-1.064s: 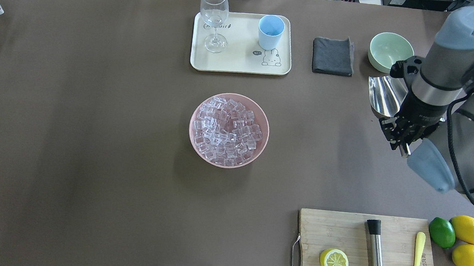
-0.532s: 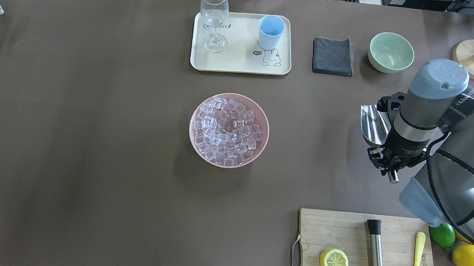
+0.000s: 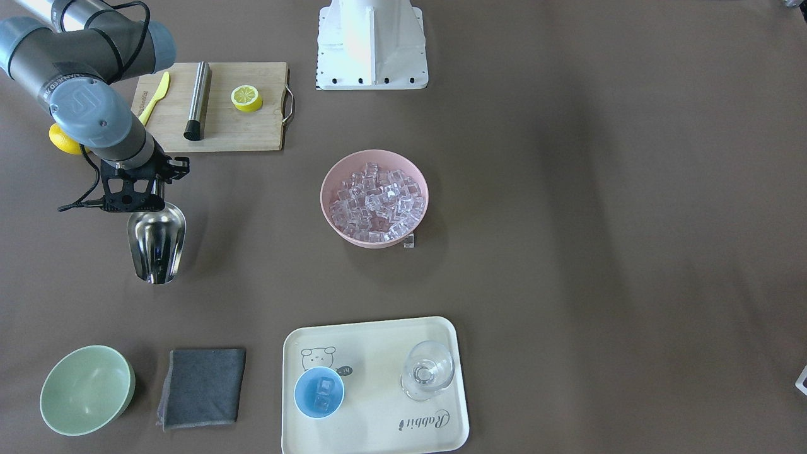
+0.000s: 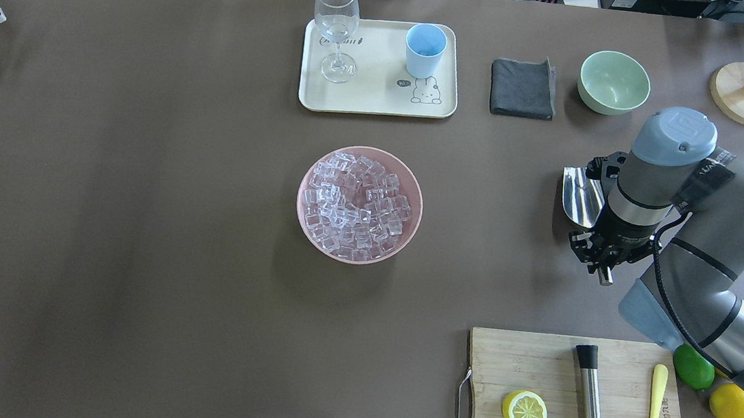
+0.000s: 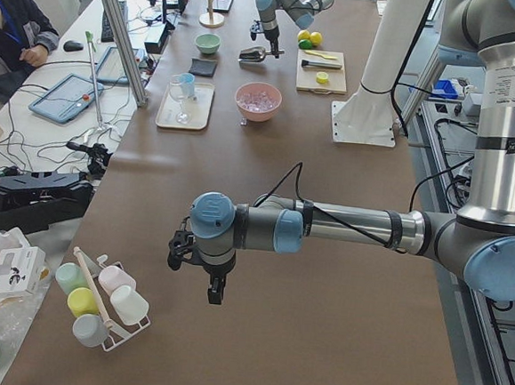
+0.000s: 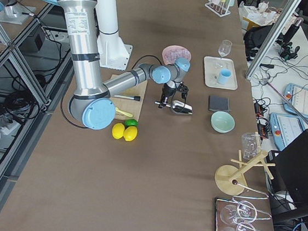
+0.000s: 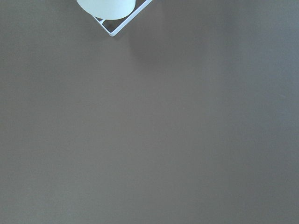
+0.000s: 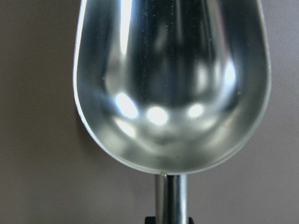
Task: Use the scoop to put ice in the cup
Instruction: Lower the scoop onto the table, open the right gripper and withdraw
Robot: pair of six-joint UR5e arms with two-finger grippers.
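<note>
1. On the robot's right, the scoop (image 4: 581,196) has drawn back from the green bowl (image 4: 613,82).
2. The right gripper (image 4: 600,251) pinches its handle; whether the left gripper (image 5: 215,294) is spread cannot be told.
3. Ice (image 4: 359,204) fills the pink bowl (image 4: 418,207).

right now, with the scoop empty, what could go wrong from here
A loose ice cube lies on the table beside the pink bowl; it may melt or get swept along. The wine glass stands near the cup on the tray, so a pour could knock it. The right gripper has its jaws on the scoop by its thin handle only; a full load might twist it.
</note>
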